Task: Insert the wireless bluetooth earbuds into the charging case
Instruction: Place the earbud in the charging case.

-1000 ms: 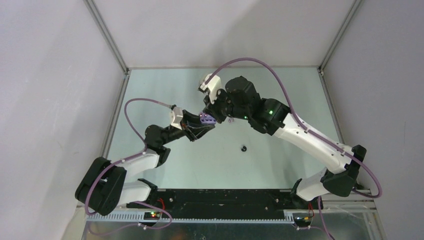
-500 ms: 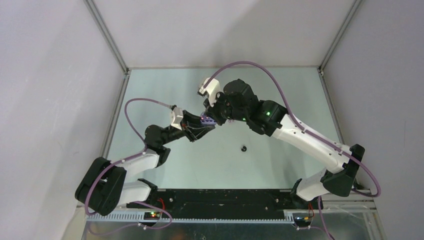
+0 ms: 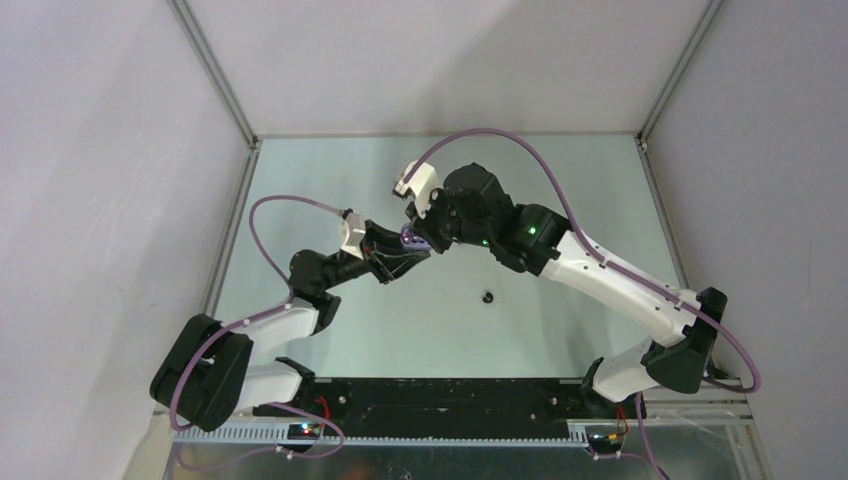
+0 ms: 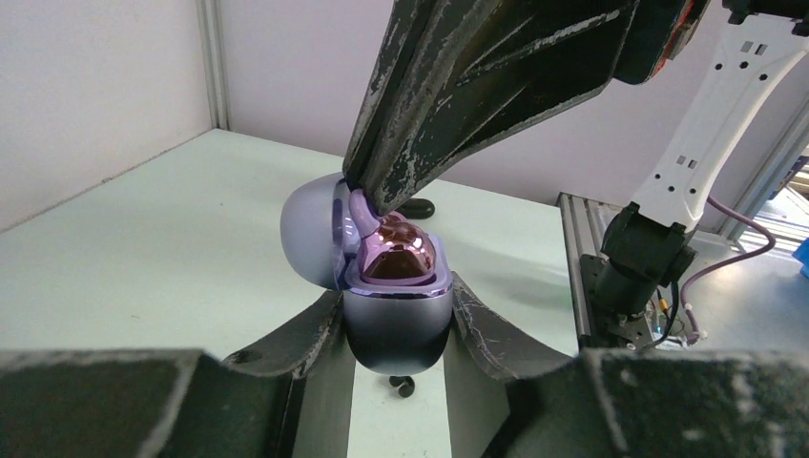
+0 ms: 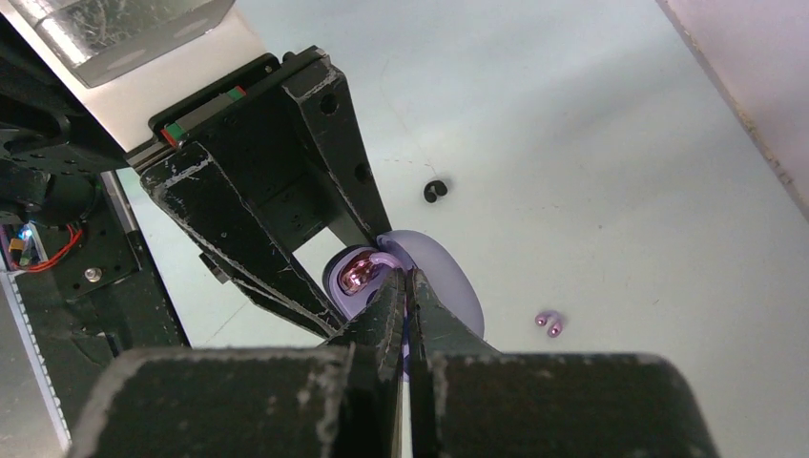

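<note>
My left gripper point(image 4: 396, 307) is shut on the lavender charging case point(image 4: 396, 334), held above the table with its lid point(image 4: 307, 229) swung open. A glossy purple earbud point(image 4: 396, 253) sits in the case's well, also seen in the right wrist view point(image 5: 358, 274). My right gripper point(image 5: 405, 277) is shut, and its tips rest on the bud's pale wing at the case's mouth. From above, both grippers meet at the case point(image 3: 408, 238). A tiny purple bud point(image 5: 549, 322) and a small black curled bud point(image 5: 435, 191) lie on the table.
The black bud point(image 3: 488, 295) lies alone on the pale green table point(image 3: 330, 170), nearer the grippers than the bases. White walls with metal corner posts point(image 3: 215, 75) close in three sides. The black base rail point(image 3: 440, 395) runs along the near edge.
My right arm has come down a little, bringing its shut tips over the case and covering more of it. The left arm and the case have not moved.
</note>
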You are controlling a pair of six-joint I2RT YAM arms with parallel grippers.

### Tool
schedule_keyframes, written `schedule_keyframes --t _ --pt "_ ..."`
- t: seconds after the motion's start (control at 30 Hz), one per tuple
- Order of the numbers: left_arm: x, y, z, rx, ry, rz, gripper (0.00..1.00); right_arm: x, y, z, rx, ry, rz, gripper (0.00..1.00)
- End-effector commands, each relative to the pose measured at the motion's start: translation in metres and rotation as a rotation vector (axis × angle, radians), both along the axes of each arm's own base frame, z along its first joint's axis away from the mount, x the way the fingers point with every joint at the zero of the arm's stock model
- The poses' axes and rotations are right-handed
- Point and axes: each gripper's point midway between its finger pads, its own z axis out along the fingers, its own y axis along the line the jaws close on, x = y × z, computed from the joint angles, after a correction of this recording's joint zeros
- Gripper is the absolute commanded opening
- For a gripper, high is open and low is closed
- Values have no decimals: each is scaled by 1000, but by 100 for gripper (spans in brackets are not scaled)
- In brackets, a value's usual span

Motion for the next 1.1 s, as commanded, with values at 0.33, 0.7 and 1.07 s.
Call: schedule_keyframes --t 0.33,0.7,1.07 --pt "-8 3 30 -58 -100 -8 0 -6 -1 12 63 18 -24 0" --pt "-2 9 35 -79 -97 26 0 -10 -1 -2 69 69 -33 0" --pt "0 13 38 -85 -110 39 0 -22 -9 12 98 66 42 9"
